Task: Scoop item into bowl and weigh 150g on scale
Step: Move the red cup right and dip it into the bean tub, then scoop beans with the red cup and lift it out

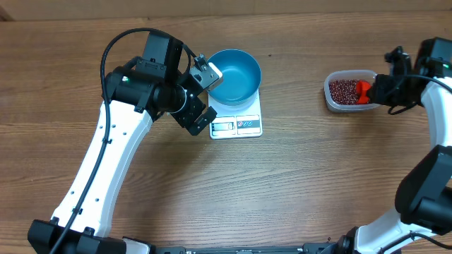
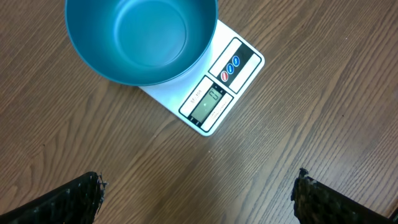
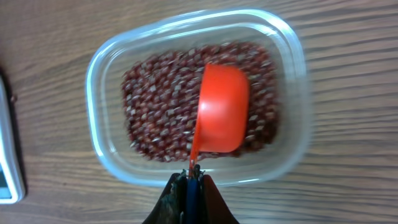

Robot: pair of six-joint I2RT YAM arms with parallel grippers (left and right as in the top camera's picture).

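The blue bowl (image 1: 235,73) was seen seated on the white scale (image 1: 236,125), close to the middle of the desk's (image 1: 296,190) far edge. The rear of the scale was covered by the bowl, while the display and the button panel along its front edge were left in plain sight. The display was lit, but its digits could not be read.

The left gripper (image 2: 199,202) was held just to the left of the scale and bowl, touching neither. Its jaws were spread wide apart, and only bare wood was framed between the two dark fingertips (image 2: 74,196) in the left wrist view.

Over towards the far right corner of the desk, the beans (image 3: 155,106) were found heaped in the clear plastic tub (image 3: 292,74), well apart from the scale. The red scoop (image 3: 221,109) was held over the heap on the side of the tub nearer the right edge, its cup above the beans. Whether any beans were carried in it could not be told. The scoop's thin handle was clamped between the closed jaws of the right gripper (image 3: 189,183), which was held at the tub's rim
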